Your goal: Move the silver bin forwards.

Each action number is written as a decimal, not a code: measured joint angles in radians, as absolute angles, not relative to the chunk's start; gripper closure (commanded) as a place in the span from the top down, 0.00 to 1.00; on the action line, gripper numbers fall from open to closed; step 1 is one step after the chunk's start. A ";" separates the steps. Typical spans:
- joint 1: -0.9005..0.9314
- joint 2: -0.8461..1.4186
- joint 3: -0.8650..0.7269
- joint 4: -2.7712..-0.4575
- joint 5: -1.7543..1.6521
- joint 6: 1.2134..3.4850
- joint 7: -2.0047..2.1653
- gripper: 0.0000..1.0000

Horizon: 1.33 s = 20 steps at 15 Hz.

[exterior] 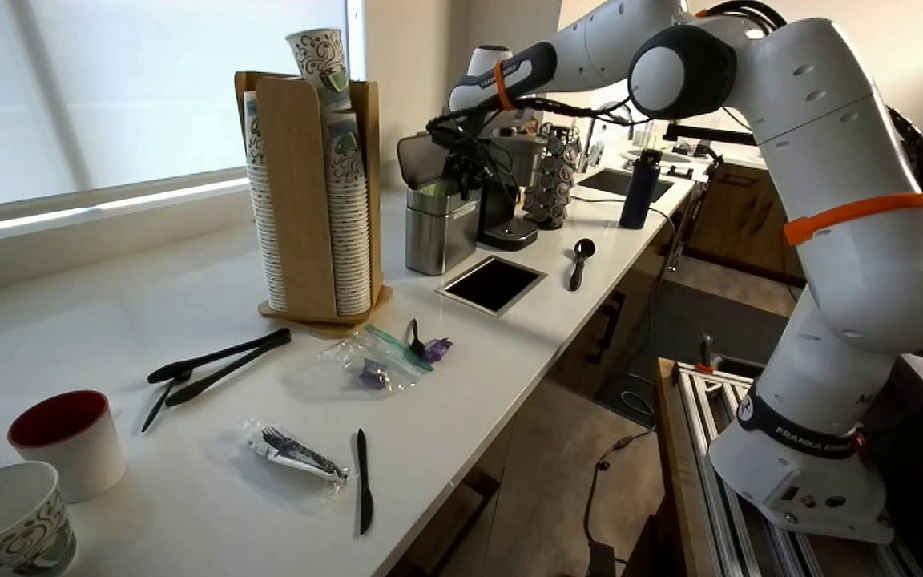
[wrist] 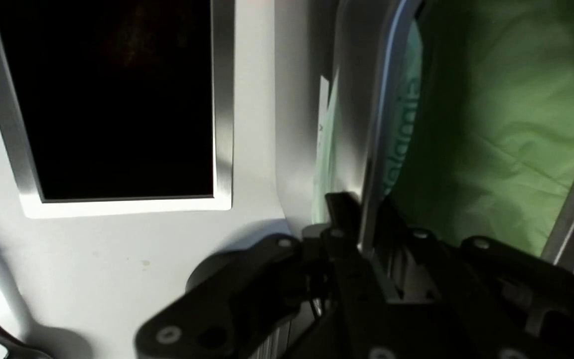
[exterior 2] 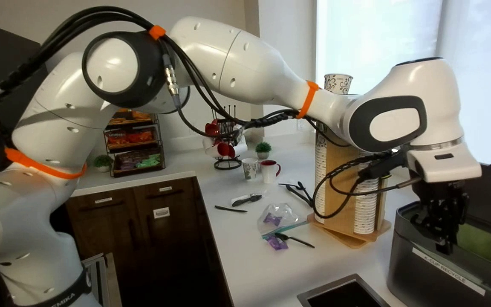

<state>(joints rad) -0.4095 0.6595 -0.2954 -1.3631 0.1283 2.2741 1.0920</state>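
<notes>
The white counter (exterior: 493, 353) carries the silver bin (exterior: 429, 240), wooden stand (exterior: 293, 208), mug (exterior: 81, 458) (red inside), black tongs (exterior: 221, 353), plastic bag (exterior: 361, 353), knife (exterior: 363, 477) — and a black scoop (exterior: 581, 258).

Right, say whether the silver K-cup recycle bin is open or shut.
Open: the silver K-cup recycle bin has its lid raised in both exterior views, and the wrist view shows the green liner inside.
</notes>
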 measured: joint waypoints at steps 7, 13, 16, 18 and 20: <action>-0.342 0.545 -0.334 -1.562 0.125 2.359 1.143 0.05; -0.320 0.512 -0.359 -1.615 0.125 2.368 1.184 0.51; -0.314 0.490 -0.367 -1.622 0.125 2.369 1.198 0.73; -0.312 0.473 -0.370 -1.630 0.125 2.369 1.200 0.88; -0.312 0.458 -0.373 -1.635 0.125 2.375 1.213 1.00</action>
